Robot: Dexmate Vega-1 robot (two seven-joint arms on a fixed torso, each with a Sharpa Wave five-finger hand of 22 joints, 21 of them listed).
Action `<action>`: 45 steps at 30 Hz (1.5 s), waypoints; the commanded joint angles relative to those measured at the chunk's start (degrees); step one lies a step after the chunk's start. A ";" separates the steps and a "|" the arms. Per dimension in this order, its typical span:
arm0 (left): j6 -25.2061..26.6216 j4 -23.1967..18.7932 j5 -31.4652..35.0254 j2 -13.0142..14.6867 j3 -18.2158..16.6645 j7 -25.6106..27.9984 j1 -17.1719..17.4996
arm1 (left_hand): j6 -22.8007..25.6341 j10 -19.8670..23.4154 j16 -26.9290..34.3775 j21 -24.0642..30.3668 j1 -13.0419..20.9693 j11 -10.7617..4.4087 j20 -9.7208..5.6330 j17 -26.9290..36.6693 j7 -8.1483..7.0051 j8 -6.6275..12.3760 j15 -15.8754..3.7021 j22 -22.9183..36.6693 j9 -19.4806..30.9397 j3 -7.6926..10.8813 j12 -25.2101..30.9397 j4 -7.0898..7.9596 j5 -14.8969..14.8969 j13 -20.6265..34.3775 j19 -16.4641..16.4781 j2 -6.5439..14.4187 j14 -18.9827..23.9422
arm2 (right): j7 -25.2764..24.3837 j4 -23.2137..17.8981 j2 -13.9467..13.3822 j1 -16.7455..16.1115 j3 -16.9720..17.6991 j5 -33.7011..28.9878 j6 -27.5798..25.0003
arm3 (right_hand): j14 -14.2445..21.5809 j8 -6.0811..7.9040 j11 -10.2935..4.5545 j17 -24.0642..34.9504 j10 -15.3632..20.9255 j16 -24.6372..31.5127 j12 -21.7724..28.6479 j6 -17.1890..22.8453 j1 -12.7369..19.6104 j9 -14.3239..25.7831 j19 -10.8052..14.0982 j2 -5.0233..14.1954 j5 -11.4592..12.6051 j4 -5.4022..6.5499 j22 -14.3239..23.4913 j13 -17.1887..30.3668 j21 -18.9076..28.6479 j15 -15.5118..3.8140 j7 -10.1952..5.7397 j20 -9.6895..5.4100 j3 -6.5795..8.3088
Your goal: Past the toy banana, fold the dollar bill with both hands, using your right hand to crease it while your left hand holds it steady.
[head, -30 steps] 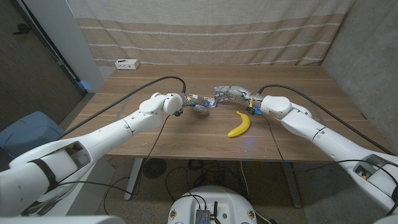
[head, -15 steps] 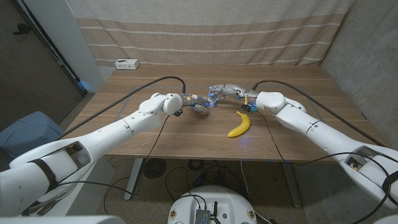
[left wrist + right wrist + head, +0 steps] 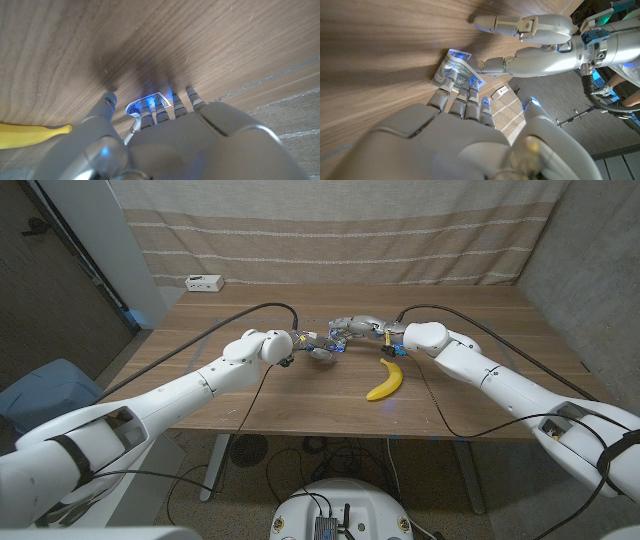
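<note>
The folding step appears to be in hand. Both hands meet over the small green-and-white paper dollar bill [image 3: 454, 71], which lies on the brown wooden tabletop [image 3: 300, 395] at its middle, on the far side of the yellow plastic toy banana [image 3: 385, 380] and to its left.

The left robot hand [image 3: 318, 346] comes in from the left; the left wrist view shows its fingertips [image 3: 150, 106] down on the bill's edge, fingers spread, seemingly pinning it rather than gripping it. The right robot hand [image 3: 352, 327] reaches in from the right; the right wrist view shows its fingers [image 3: 451, 85] extended side by side onto the bill, nothing clasped in them.

The bill looks partly doubled over, one end lifted or curled; whether a crease is set cannot be told.

In my judgement the next move calls for the right fingers to press along the fold line while the left keeps steady downward pressure, lest the light paper slide.
</note>
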 commanded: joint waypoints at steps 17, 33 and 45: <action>1.83 -1.68 0.78 1.16 -1.28 2.02 0.29 | 2.11 1.35 0.56 -0.29 -0.59 1.42 -0.01 0.03 0.78 0.59 -0.68 0.10 0.27 -0.10 0.66 -0.39 0.02 0.08 -1.82 0.28 0.93 | 3.54 6.99 3.42 6.39 -4.60 -4.24 -3.68 | -0.63 0.69 -0.21 0.19 -1.02 -0.26 0.06 0.54 -1.67 0.11 -0.45 -0.19 0.30 0.51 0.11 -0.04 -0.09 0.98 0.22 -0.18 -0.49; 6.12 -17.15 5.77 7.80 -6.39 6.78 7.59 | 14.09 12.54 2.90 1.47 -1.30 4.21 -0.13 0.27 3.11 2.73 -2.77 0.03 0.56 0.81 4.07 -0.90 -0.06 0.51 4.75 0.83 13.02 | 4.23 5.52 2.89 6.94 -5.88 -5.70 -6.68 | 0.90 0.68 -0.16 0.24 -1.56 0.32 0.17 0.56 -2.69 0.11 0.06 -0.32 0.36 1.07 0.11 -0.05 0.07 1.41 0.24 0.55 -0.87; 6.45 -19.81 6.92 7.88 -8.42 3.79 9.82 | 23.81 19.77 4.39 4.55 -2.46 3.05 -1.01 0.77 6.11 3.11 -5.34 0.86 0.57 1.59 5.62 -1.40 -0.15 1.12 11.60 0.01 23.10 | 3.17 1.01 0.67 5.11 -4.92 -5.54 -8.26 | 1.74 0.93 -0.22 0.19 -0.99 0.51 0.50 1.34 -3.03 0.10 0.62 -0.33 0.43 1.23 0.11 -0.05 0.23 1.38 0.24 0.42 -0.90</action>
